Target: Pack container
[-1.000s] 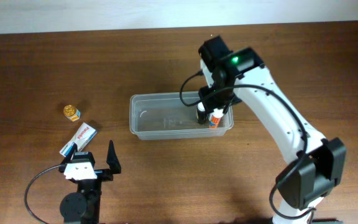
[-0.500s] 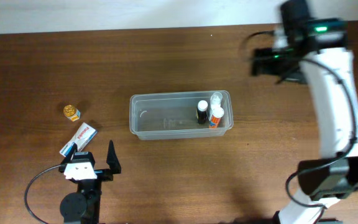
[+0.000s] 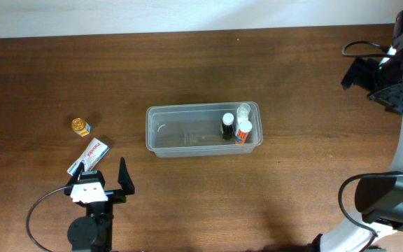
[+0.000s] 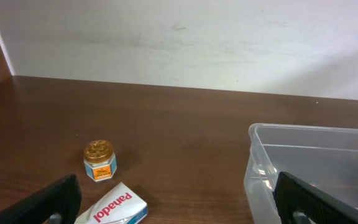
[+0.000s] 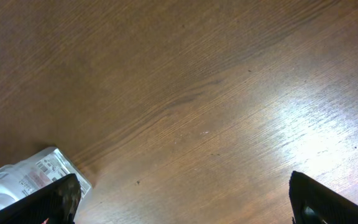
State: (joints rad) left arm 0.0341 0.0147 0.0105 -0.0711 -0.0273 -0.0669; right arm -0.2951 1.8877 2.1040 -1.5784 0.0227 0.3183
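Note:
The clear plastic container [image 3: 187,134] lies mid-table. Three small bottles stand at its right end: a black one [image 3: 227,126], a clear-capped one [image 3: 243,110] and a white one with an orange label [image 3: 243,131]. My left gripper [image 3: 103,183] is open and empty at the front left. In the left wrist view its fingers [image 4: 179,214] frame a Panadol box [image 4: 114,206], a gold-lidded jar [image 4: 99,160] and the container's left end [image 4: 272,162]. My right gripper [image 3: 369,78] is open and empty at the far right, well away from the container.
The gold-lidded jar [image 3: 80,126] and the Panadol box [image 3: 89,155] lie left of the container. In the right wrist view, between the open fingers [image 5: 185,208], is bare wood, with a clear labelled plastic pack [image 5: 23,180] at the lower left.
My right arm has lifted out of the container's right end and swung far to the right. The bottles stay in the container. The left arm has not moved.

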